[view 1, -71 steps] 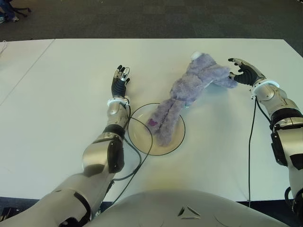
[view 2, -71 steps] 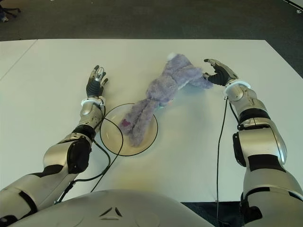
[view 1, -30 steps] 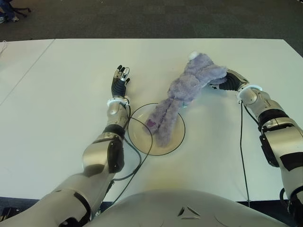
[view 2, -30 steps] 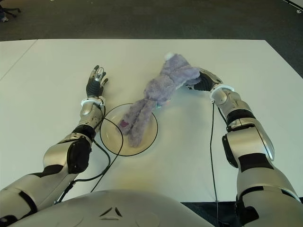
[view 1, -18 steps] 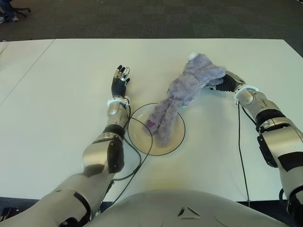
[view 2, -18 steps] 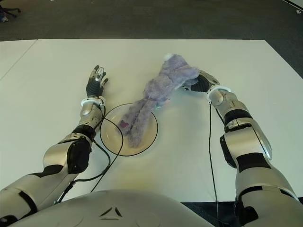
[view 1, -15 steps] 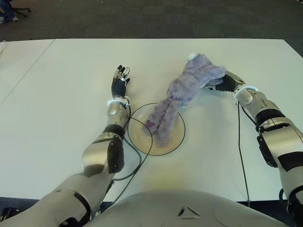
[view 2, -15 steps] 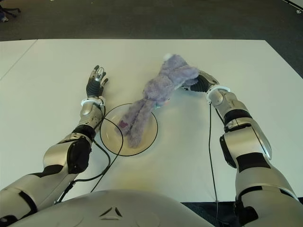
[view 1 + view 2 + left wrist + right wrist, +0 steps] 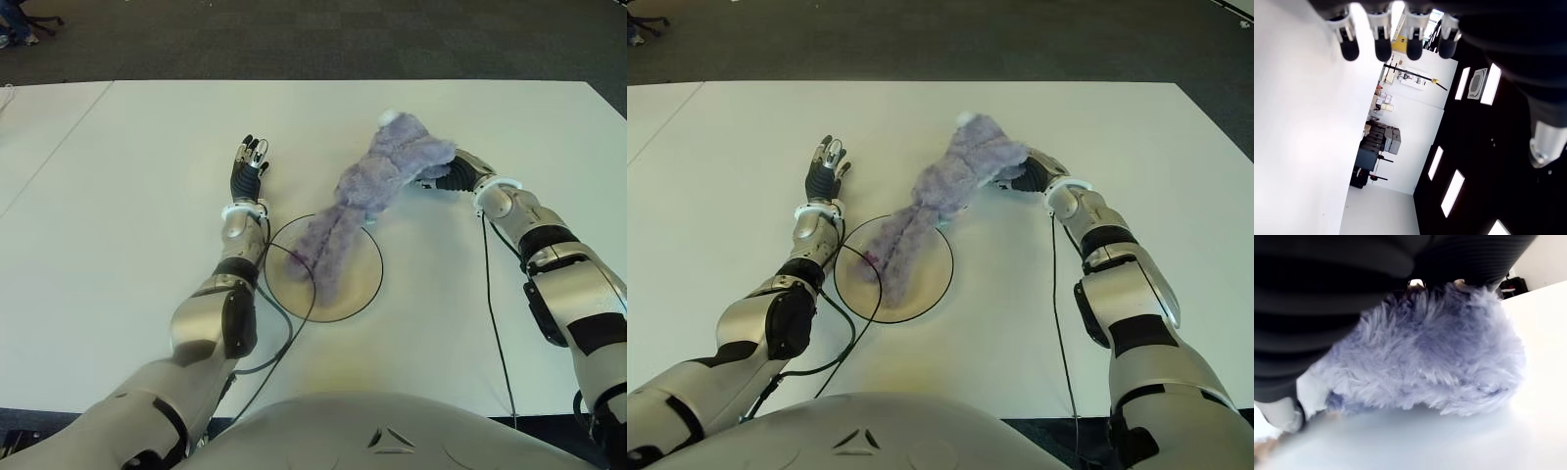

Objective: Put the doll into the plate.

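A long, fluffy purple doll [image 9: 377, 184] lies slantwise on the white table [image 9: 118, 245]. Its lower end rests across the round, dark-rimmed plate [image 9: 364, 286]; its upper end, with a white tuft, sits beyond the plate to the right. My right hand [image 9: 443, 180] is at that upper end, fingers nearly straight under the fur and partly hidden by it. Purple fur [image 9: 1440, 357] fills the space under the palm in the right wrist view. My left hand [image 9: 249, 163] shows just left of and beyond the plate, fingers straight and holding nothing.
Black cables [image 9: 495, 323] trail over the table beside each forearm; one loops over the plate's left rim. Dark carpet [image 9: 323, 39] begins past the table's far edge. A seam [image 9: 59, 147] divides off another table top at the left.
My right hand has travelled left from beside the doll to partly under it, still open, pushing the doll leftward. Its lower end now covers more of the plate's left side. The left hand is unmoved.
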Controlling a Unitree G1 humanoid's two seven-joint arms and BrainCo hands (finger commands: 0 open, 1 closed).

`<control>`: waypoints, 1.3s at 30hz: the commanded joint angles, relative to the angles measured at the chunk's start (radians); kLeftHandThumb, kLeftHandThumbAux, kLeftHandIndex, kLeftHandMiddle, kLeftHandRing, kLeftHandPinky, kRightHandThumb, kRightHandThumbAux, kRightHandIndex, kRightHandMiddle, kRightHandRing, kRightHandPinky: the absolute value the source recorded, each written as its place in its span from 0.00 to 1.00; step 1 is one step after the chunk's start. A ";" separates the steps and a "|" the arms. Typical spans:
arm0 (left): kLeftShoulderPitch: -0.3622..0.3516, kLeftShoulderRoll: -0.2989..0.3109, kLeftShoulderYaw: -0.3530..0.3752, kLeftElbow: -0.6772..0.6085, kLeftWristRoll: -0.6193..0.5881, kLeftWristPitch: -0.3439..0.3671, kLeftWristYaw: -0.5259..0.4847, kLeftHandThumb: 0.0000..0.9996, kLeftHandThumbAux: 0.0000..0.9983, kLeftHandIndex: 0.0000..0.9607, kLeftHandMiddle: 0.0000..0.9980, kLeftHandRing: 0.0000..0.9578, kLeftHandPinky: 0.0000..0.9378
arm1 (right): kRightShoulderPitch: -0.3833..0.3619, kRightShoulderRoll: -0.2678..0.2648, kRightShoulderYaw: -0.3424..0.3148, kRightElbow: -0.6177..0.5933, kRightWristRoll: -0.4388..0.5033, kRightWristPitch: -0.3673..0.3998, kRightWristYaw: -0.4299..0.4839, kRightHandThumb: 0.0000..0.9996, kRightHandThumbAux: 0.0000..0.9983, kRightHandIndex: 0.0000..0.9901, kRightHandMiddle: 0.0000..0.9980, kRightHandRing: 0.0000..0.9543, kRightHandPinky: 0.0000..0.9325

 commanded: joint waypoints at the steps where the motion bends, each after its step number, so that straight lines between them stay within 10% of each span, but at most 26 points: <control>1: 0.206 -0.038 0.016 0.134 -0.009 0.131 -0.002 0.00 0.51 0.00 0.06 0.07 0.07 | 0.037 0.062 -0.009 0.007 0.012 -0.007 -0.017 0.68 0.71 0.41 0.52 0.59 0.66; 12: 0.210 -0.037 0.004 0.133 0.003 0.124 0.001 0.00 0.52 0.00 0.05 0.06 0.07 | 0.053 0.103 -0.076 0.013 0.055 0.065 -0.165 0.71 0.71 0.44 0.79 0.83 0.88; 39: 0.208 -0.039 0.017 0.133 -0.010 0.124 -0.006 0.00 0.53 0.00 0.06 0.07 0.08 | 0.056 0.117 -0.259 0.022 0.198 0.079 -0.149 0.73 0.71 0.44 0.82 0.86 0.89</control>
